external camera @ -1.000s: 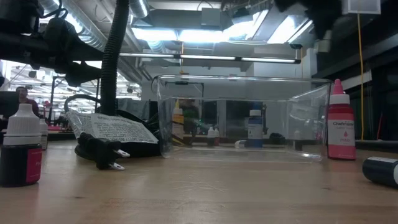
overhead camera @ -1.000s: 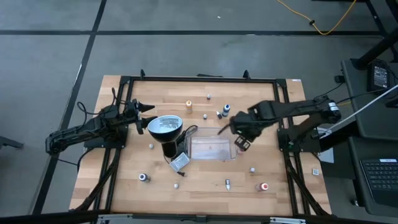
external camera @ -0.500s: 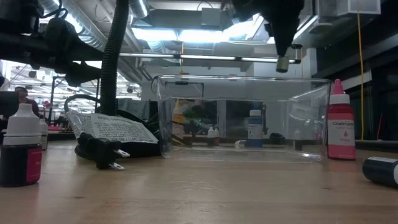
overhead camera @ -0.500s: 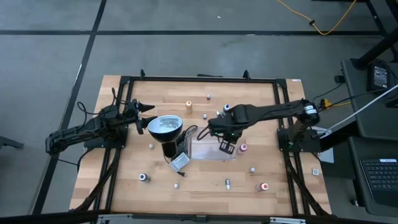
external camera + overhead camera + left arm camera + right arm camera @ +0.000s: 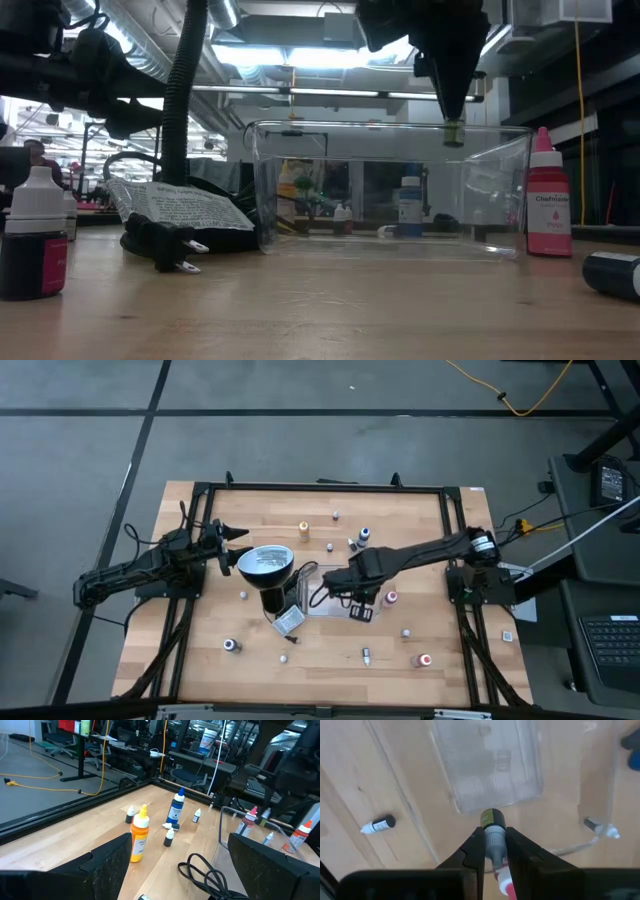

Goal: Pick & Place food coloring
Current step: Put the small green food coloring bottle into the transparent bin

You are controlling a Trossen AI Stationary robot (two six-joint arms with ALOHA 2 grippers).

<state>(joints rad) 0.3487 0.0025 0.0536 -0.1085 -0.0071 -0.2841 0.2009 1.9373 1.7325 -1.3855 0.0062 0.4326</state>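
Clear plastic tray (image 5: 340,603) is the landmark: the right gripper (image 5: 493,851) hangs right above its open top, fingers clamped on a tiny grey-capped food coloring bottle (image 5: 493,831), cap up, lined up for a drop inside. Left gripper (image 5: 232,534), jaws spread and empty, waits well off from the tray, beyond the lamp (image 5: 266,567).

Hidden, cropped and unclear parts

In the right wrist view, the pinched small grey-capped dark bottle (image 5: 493,832) has its cap's tip between the dark fingers (image 5: 475,851); its label is olive. In the low view, a dark bottle lying on its side (image 5: 612,272) is cut by the right edge, and the black-bodied white-capped bottle (image 5: 33,245) by the left.
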